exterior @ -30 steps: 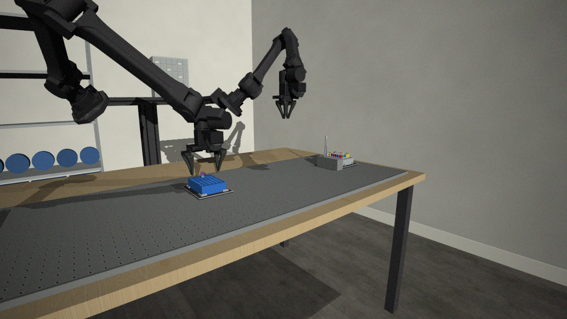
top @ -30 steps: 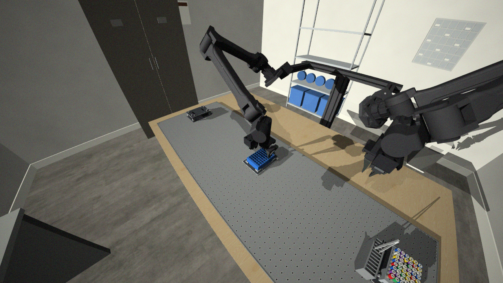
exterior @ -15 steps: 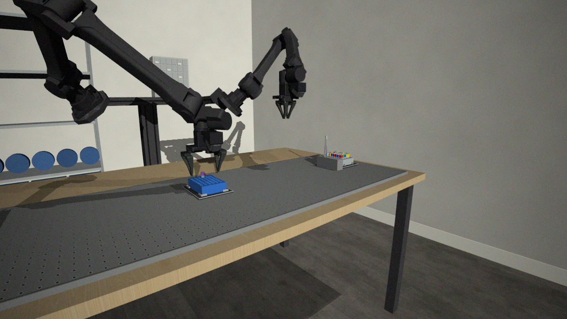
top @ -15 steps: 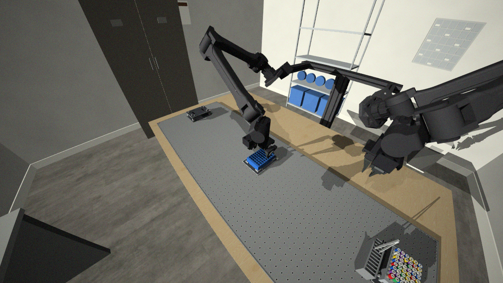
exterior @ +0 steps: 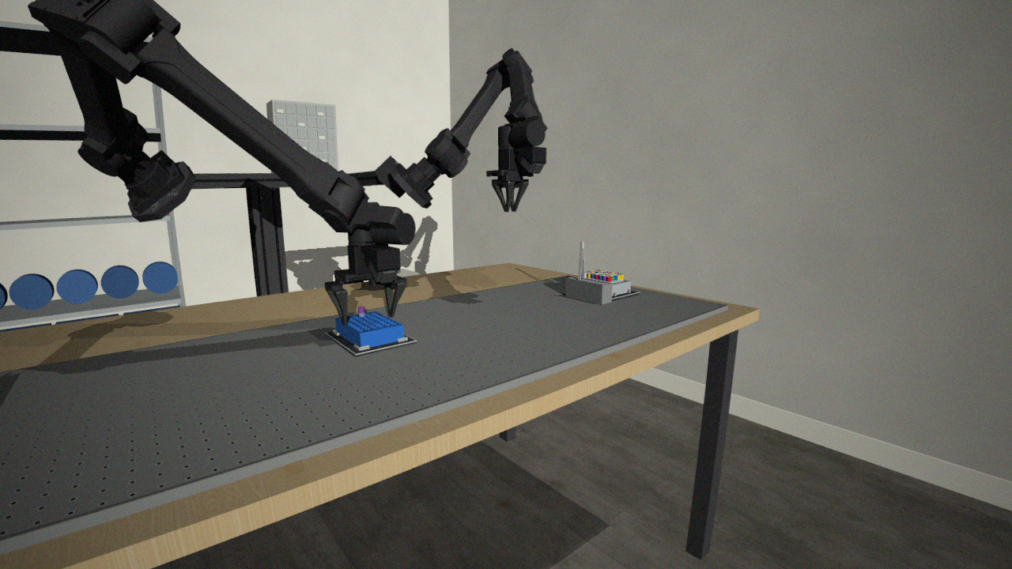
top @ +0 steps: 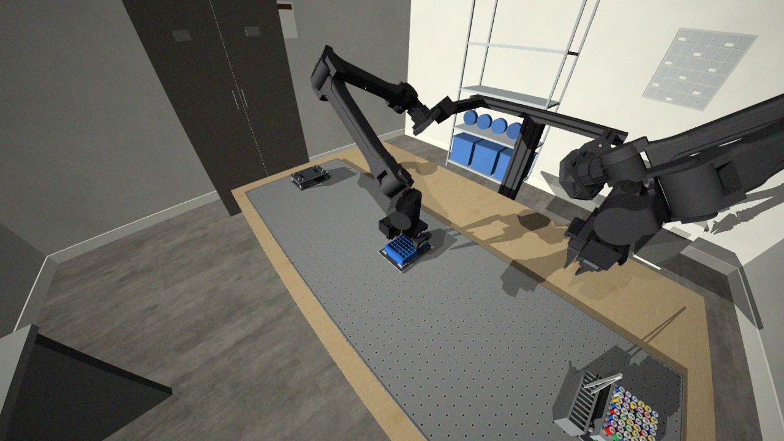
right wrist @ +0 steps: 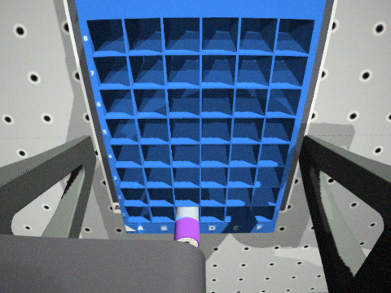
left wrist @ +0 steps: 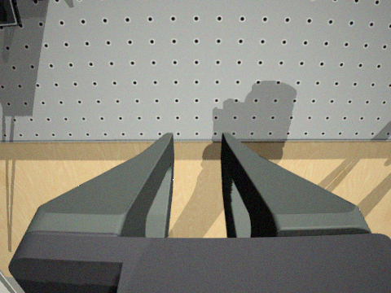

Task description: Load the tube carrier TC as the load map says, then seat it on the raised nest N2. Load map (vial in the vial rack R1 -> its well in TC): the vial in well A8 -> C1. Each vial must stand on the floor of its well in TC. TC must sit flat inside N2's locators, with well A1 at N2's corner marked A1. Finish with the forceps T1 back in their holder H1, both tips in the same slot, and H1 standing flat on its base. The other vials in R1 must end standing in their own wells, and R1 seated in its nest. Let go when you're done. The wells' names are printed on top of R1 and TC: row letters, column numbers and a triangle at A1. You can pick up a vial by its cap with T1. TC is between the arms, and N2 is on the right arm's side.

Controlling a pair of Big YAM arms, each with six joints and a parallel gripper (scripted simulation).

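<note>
Blue tube carrier [top: 400,250] [exterior: 371,334] [right wrist: 200,118]: on base plate | purple-capped vial [exterior: 361,310] [right wrist: 186,228]: standing in C1 | right gripper [top: 404,239] [exterior: 368,318] [right wrist: 197,137]: fingers apart, astride carrier | left gripper [top: 572,270] [exterior: 510,209] [left wrist: 197,134]: fingers slightly apart, unladen

From my station I'm seeing a tall dark cabinet [top: 203,82] standing by the grey wall, its two slim handles meeting side by side. A sheet of paper [top: 288,22] is hanging just beside it. Beyond the surface, I'm looking at a metal shelf unit [top: 509,96] [exterior: 84,222] that's carrying round blue items [top: 484,121] [exterior: 77,286] in a row, with blue bins [top: 486,156] sitting on the level below. A gridded panel [top: 699,68] [exterior: 301,130] is hanging on the pale wall, and wood-look flooring [top: 164,274] [exterior: 636,453] is running underneath.
</note>
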